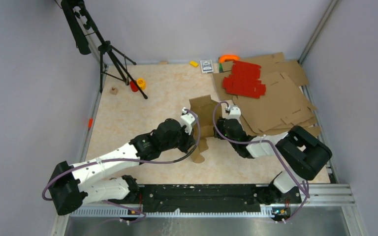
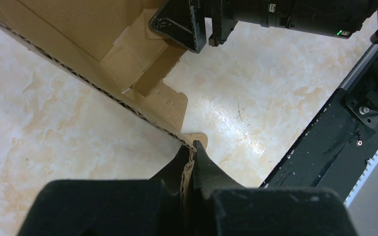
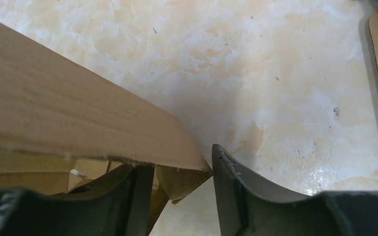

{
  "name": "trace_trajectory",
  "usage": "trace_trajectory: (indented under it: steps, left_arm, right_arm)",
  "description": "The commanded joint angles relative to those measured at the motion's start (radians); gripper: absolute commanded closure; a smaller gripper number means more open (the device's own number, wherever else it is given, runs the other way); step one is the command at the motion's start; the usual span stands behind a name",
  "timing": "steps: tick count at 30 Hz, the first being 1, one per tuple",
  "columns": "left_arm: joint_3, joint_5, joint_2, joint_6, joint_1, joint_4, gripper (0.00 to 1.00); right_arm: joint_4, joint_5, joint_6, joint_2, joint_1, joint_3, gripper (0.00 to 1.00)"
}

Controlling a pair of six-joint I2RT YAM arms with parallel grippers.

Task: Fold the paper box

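My left gripper [image 2: 195, 147] is pinched tight on the edge of the paper box [image 1: 203, 109], a plain brown piece of corrugated cardboard with creased flaps. The board runs away from my fingertips, up and to the left, so it stands tilted off the pale marbled tabletop [image 2: 256, 108] rather than lying flat. I judge this grip to be an anchor while my other hand works a flap. My right gripper [image 3: 177, 179] meets the box from the opposite side, jaws parted partway around a rounded panel corner, one finger [image 3: 236, 187] clear of the card, so it clamps nothing. The box sits between my two hands, only partly folded, with the flat brown cardboard sheets [image 1: 275, 105] lying beyond my right hand.
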Motion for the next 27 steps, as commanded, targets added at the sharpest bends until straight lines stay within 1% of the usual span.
trace_trajectory:
  steps: [1, 6, 11, 15, 21, 27]
  left_arm:
    - [0.038, -0.008, -0.009, -0.004, -0.007, -0.047, 1.0]
    - [0.049, -0.012, 0.004, 0.005, -0.007, -0.059, 1.0]
    - [0.057, 0.0, 0.01, 0.003, -0.007, -0.055, 1.0]
    - [0.051, 0.025, 0.019, -0.001, -0.007, -0.038, 1.0]
    - [0.047, 0.056, 0.047, -0.011, -0.007, -0.023, 1.0]
    - [0.035, 0.077, 0.068, -0.016, -0.007, -0.008, 1.0]
  right_arm:
    - [-0.017, 0.031, -0.055, -0.068, 0.014, 0.017, 0.53]
    - [-0.044, 0.014, -0.105, -0.098, 0.014, 0.028, 0.69]
    - [-0.039, -0.014, -0.093, -0.08, 0.014, 0.029, 0.79]
    - [-0.025, -0.048, -0.03, -0.049, 0.015, 0.039, 0.82]
    - [-0.019, -0.093, 0.136, -0.012, 0.012, 0.059, 0.9]
    - [-0.017, -0.177, 0.265, -0.007, -0.014, 0.066, 0.93]
